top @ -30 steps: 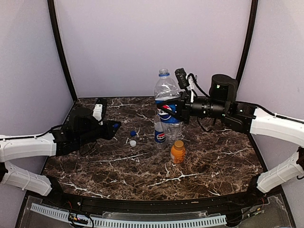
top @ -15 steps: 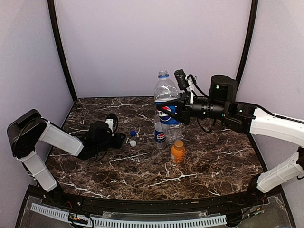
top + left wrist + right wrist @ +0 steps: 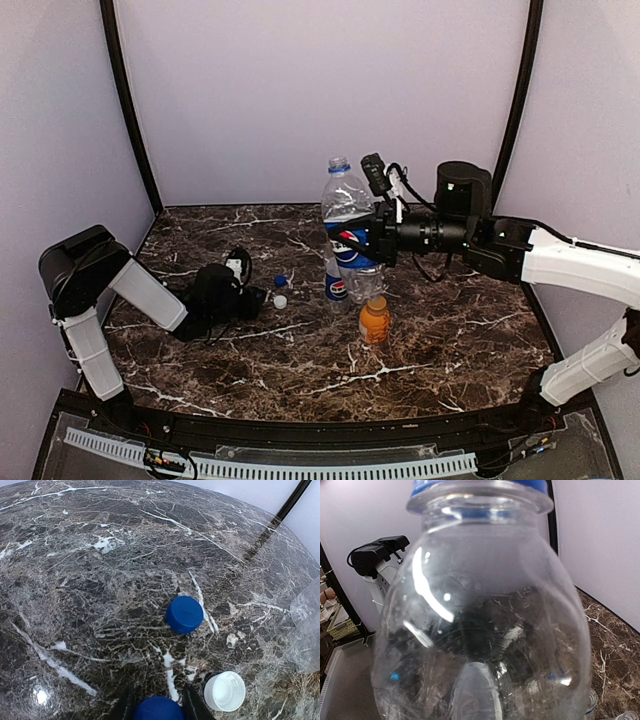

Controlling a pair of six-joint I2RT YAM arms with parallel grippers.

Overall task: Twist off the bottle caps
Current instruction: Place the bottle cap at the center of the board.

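- My left claw [image 3: 159,706] is low over the marble table [image 3: 90,580], jaws pinched shut on a blue cap [image 3: 158,712].
- From that claw, a second blue cap [image 3: 185,614] lies loose just past 12 o'clock. The white cap [image 3: 225,691] sits near 3 o'clock. Neither touches the fingers.
- My right claw [image 3: 354,240] is clamped around the tall Pepsi bottle [image 3: 346,200], roughly upright at the label.
- The orange bottle [image 3: 374,322] stands at 6 o'clock of that grip, capped, well apart from both claws.

The bottom edge crops the blue cap [image 3: 158,711] pinched in the left tool [image 3: 159,706].
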